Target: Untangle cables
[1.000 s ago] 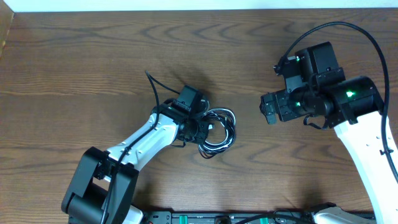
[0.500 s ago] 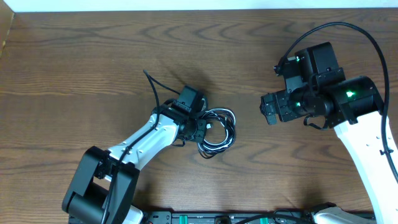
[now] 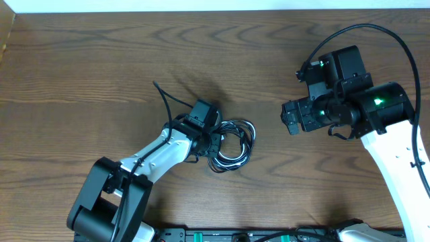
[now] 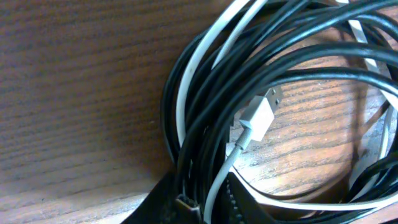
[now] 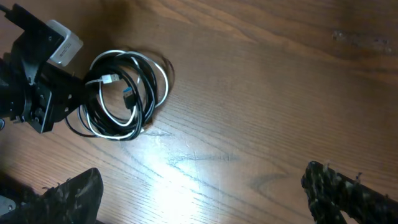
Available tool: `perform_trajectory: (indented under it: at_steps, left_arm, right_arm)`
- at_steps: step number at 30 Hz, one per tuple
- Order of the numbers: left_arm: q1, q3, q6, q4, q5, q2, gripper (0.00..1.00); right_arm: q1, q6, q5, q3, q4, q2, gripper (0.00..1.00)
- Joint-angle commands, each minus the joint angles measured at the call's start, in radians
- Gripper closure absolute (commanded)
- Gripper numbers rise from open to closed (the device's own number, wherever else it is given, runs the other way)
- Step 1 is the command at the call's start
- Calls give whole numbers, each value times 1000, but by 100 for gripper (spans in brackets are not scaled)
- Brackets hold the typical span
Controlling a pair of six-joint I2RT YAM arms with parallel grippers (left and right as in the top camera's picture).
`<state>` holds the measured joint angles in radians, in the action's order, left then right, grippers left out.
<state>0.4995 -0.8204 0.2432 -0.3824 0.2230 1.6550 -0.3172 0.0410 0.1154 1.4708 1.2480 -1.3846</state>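
Note:
The cables (image 3: 234, 142) lie as one tangled coil of black cords and one white cord at the table's middle. In the left wrist view the coil (image 4: 205, 93) fills the middle and right of the frame, with a white USB plug (image 4: 261, 112) lying inside the loop. My left gripper (image 3: 213, 139) sits at the coil's left edge. Its fingers (image 4: 245, 208) stand close together, pinching several black strands and the white cord. My right gripper (image 3: 287, 117) hovers well to the right of the coil, open, with only bare wood between its fingertips (image 5: 348, 193). From the right wrist view the coil (image 5: 121, 93) shows at upper left.
The left arm's black supply wire (image 3: 164, 101) arches up behind its wrist. The right arm's body (image 3: 376, 114) fills the right side. The table's far edge (image 3: 215, 9) runs along the top, and bare wood surrounds the coil.
My left gripper and the coil have shifted a little toward the near edge, and the loops have bunched slightly. The right arm has not moved.

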Motion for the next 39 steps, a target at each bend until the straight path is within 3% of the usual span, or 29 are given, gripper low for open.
perform_trajectory:
  at_steps: [1, 6, 9, 14, 18, 19, 21, 23, 25, 27, 32, 39]
  left_arm:
    - [2, 18, 6, 0, 20, 11, 81]
    - [2, 14, 6, -1, 85, 10, 81]
    - [2, -17, -6, -31, 118, -8, 92]
    - [2, -110, -49, -136, 127, -98, 92]
    - [2, -146, -69, -151, 128, -204, 92]
    - [2, -153, -77, -151, 127, -238, 93]
    - [1, -163, -91, -151, 128, -298, 93]
    - [1, -172, -113, -138, 129, -361, 93]
    - [1, -174, -120, -105, 128, -409, 92]
    - [1, -174, -131, -47, 128, -452, 89]
    - [1, -174, -142, 14, 138, -466, 86]
    - [1, -173, -141, 14, 289, -467, 86]
  right_arm:
    - [-12, 7, -1, 7, 0, 8, 1]
    - [-12, 7, -1, 6, -14, 8, 1]
    - [-12, 7, -1, 4, -25, 5, 4]
    - [-12, 7, -1, 4, -26, -23, 32]
    - [-12, 7, 0, 4, -25, -56, 67]
    - [-12, 10, 0, 4, -24, -63, 80]
    - [-12, 14, 14, 4, -22, -76, 93]
    - [-12, 2, 80, 4, -24, -79, 93]
    - [-12, -94, 229, 4, -24, -79, 87]
    - [-25, -207, 393, 4, -18, -79, 64]
    - [-101, -285, 409, 4, -23, -79, 40]
    - [-190, -210, 195, 4, -121, -82, 37]
